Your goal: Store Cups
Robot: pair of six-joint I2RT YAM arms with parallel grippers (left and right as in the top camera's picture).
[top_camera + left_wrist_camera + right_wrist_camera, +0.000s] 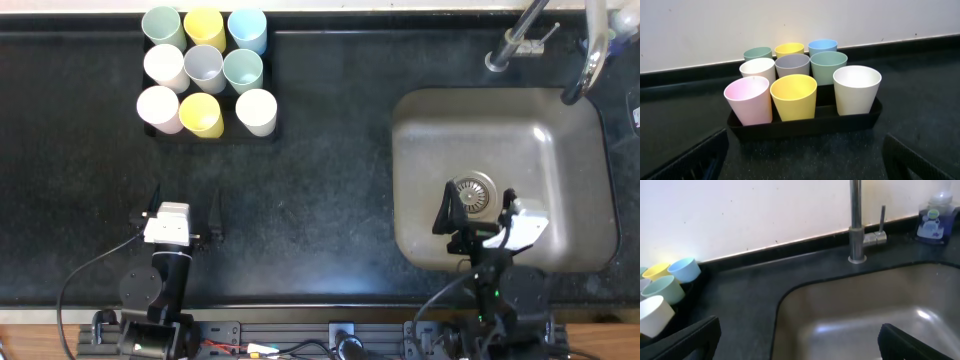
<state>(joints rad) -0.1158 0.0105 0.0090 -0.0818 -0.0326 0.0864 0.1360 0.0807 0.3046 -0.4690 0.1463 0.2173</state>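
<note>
Several pastel cups stand upright and packed together in a black tray (232, 136) at the back left of the dark counter: a pink cup (158, 108), a yellow cup (201, 114) and a white cup (256, 111) form the near row. In the left wrist view the tray (805, 127) faces me with the pink cup (747, 100), yellow cup (793, 96) and white cup (856, 89) in front. My left gripper (185, 212) (802, 160) is open and empty, a short way in front of the tray. My right gripper (477, 212) (800, 337) is open and empty above the sink.
A steel sink (560, 130) (865, 310) takes up the right side, with a faucet (520, 35) (856, 220) behind it and a soap bottle (935, 217) at the back right. Bare dark counter (320, 180) lies between tray and sink. A wall runs behind.
</note>
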